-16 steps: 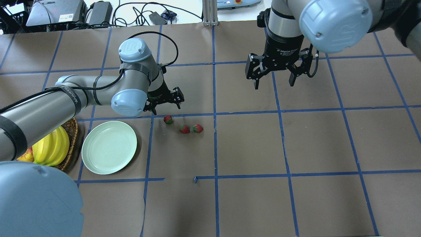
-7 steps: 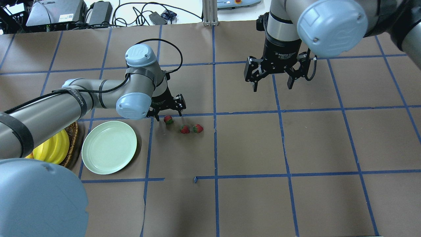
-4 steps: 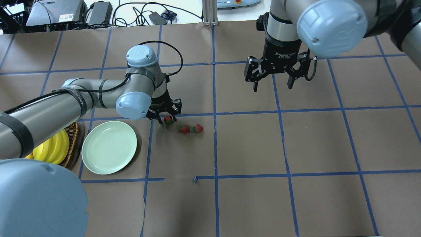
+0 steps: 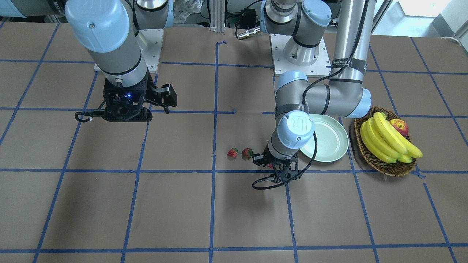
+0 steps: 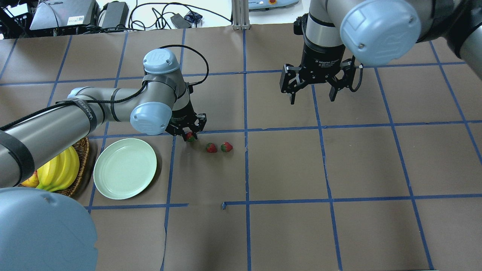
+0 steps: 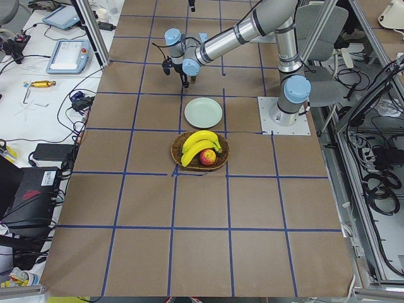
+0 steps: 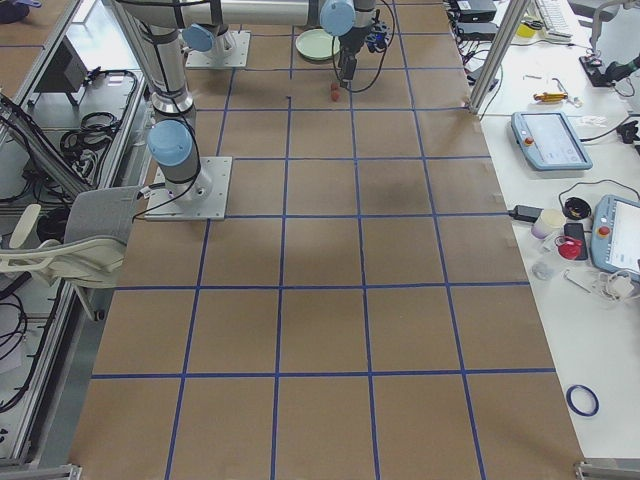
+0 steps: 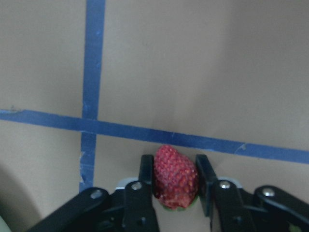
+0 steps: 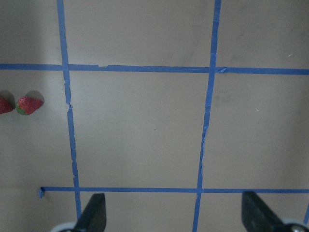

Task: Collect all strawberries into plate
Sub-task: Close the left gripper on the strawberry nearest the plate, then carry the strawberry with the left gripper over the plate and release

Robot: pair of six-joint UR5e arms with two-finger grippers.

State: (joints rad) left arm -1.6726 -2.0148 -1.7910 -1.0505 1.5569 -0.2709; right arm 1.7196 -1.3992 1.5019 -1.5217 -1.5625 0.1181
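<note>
My left gripper (image 5: 191, 135) is down at the table, shut on the nearest strawberry (image 8: 175, 176). The left wrist view shows both fingers (image 8: 146, 176) pressed against its sides, with the berry low over the brown paper. Two more strawberries (image 5: 211, 148) (image 5: 226, 146) lie side by side just right of it, seen also in the front view (image 4: 247, 153) (image 4: 232, 153). The pale green plate (image 5: 125, 168) sits empty to the left of the gripper. My right gripper (image 5: 311, 98) hangs open, far from the berries, above the table's far right part.
A wicker basket (image 4: 387, 170) with bananas (image 4: 384, 138) and an apple (image 4: 399, 126) stands beside the plate, on the side away from the berries. Blue tape lines grid the brown paper. My left forearm (image 5: 56, 124) reaches over the basket.
My left gripper came down over the nearest strawberry and its fingers closed on it. The right arm shifted slightly at first, then held still.
</note>
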